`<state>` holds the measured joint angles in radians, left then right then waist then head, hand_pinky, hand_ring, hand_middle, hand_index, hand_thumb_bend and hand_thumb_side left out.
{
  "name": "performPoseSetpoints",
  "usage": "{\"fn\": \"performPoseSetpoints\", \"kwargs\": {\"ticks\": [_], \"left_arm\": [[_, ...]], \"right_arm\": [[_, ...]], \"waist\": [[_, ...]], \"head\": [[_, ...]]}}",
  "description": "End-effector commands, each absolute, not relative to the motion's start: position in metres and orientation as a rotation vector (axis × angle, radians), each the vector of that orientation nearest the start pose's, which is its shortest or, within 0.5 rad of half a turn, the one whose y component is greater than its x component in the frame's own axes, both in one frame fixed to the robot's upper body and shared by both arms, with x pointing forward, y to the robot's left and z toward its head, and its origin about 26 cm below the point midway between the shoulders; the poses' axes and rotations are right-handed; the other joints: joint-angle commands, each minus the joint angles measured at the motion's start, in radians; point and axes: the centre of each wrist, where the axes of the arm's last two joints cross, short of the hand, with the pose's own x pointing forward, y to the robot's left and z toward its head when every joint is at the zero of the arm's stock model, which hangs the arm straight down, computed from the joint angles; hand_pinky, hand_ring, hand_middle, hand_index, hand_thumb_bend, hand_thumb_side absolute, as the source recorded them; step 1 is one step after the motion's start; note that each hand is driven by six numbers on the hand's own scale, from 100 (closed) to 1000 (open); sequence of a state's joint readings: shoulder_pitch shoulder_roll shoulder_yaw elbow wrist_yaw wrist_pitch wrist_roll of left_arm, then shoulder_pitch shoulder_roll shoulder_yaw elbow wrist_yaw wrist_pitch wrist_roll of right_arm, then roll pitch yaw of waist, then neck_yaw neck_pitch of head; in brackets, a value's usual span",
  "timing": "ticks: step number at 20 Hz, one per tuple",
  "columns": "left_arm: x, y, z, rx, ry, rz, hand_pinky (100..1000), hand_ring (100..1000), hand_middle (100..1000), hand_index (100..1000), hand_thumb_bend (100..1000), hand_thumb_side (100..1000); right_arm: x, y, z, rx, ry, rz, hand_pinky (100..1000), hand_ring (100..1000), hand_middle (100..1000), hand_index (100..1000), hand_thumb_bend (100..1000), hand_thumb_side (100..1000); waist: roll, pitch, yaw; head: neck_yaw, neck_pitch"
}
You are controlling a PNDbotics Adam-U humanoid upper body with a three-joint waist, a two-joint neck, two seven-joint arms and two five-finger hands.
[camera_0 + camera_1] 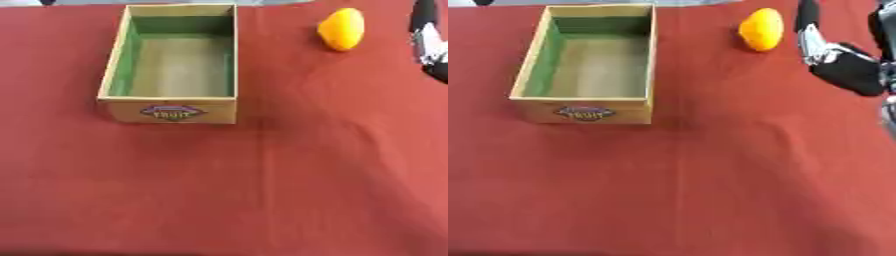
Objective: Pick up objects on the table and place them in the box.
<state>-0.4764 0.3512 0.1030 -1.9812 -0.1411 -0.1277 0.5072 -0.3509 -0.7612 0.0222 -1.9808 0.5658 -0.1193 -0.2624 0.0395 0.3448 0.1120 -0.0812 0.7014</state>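
Upper right of the frame, the right hand (833,52) hangs unclenched just beside an orange fruit (761,29); the wooden box (531,57) sits upper left.

A tan wooden box (171,111) had green inner walls and a purple label. The fruit (341,29) was orange-yellow, the table (262,190) covering plain brick red, the right hand (842,62) black and silver.

Staged tabletop, red cloth (262,190), place unclear

The open wooden box (171,102) sits far left on the red tablecloth (262,190); the orange fruit (761,29) lies to its right (black robot hand (842,62) just right of it).
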Motion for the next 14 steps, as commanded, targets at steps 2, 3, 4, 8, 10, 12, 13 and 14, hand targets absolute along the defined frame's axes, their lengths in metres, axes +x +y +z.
{"fn": "performPoseSetpoints", "kwargs": {"ticks": [2, 3, 4, 8, 10, 12, 13, 14], "left_arm": [[0.308, 0.273, 0.269, -0.76, 3.427, -0.28, 606, 663, 728, 891, 179, 964], [0.308, 0.273, 0.269, -0.76, 3.427, -0.28, 606, 663, 728, 891, 180, 964], [0.308, 0.273, 0.269, -0.76, 3.427, -0.28, 606, 663, 728, 891, 179, 965], [0.308, 0.273, 0.269, -0.76, 3.428, -0.278, 606, 663, 728, 891, 178, 964], [0.308, 0.273, 0.269, -0.76, 3.43, -0.272, 606, 663, 728, 891, 177, 964], [0.308, 0.273, 0.269, -0.757, 3.431, -0.265, 606, 663, 728, 891, 178, 964], [0.308, 0.272, 0.269, -0.755, 3.432, -0.261, 607, 663, 728, 891, 177, 964], [0.308, 0.272, 0.269, -0.754, 3.433, -0.258, 607, 663, 728, 891, 177, 964]], "right_arm": [[0.293, -0.312, 0.269, 1.519, 2.85, -1.107, 724, 780, 759, 927, 100, 703], [0.293, -0.312, 0.269, 1.519, 2.85, -1.108, 724, 780, 759, 927, 100, 703], [0.293, -0.312, 0.27, 1.52, 2.849, -1.108, 724, 780, 760, 927, 100, 703], [0.292, -0.313, 0.274, 1.556, 2.819, -1.112, 727, 785, 765, 929, 100, 714], [0.292, -0.315, 0.285, 1.647, 2.744, -1.137, 734, 794, 776, 937, 100, 757], [0.29, -0.315, 0.3, 1.781, 2.634, -1.21, 749, 813, 800, 941, 100, 841], [0.29, -0.315, 0.308, 1.848, 2.573, -1.273, 762, 827, 809, 946, 143, 903], [0.29, -0.314, 0.314, 1.9, 2.524, -1.341, 763, 829, 810, 947, 156, 911]], "waist": [[-0.002, -0.021, 0.0], [-0.002, -0.021, 0.0], [-0.002, -0.021, 0.0], [-0.001, -0.02, 0.0], [-0.001, -0.022, 0.0], [-0.002, -0.026, 0.002], [-0.003, -0.027, 0.005], [-0.004, -0.028, 0.008]], "head": [[0.0, -0.003], [0.0, -0.004], [0.0, -0.005], [-0.001, -0.008], [-0.002, -0.006], [-0.005, -0.007], [-0.007, -0.01], [-0.008, -0.014]]}}
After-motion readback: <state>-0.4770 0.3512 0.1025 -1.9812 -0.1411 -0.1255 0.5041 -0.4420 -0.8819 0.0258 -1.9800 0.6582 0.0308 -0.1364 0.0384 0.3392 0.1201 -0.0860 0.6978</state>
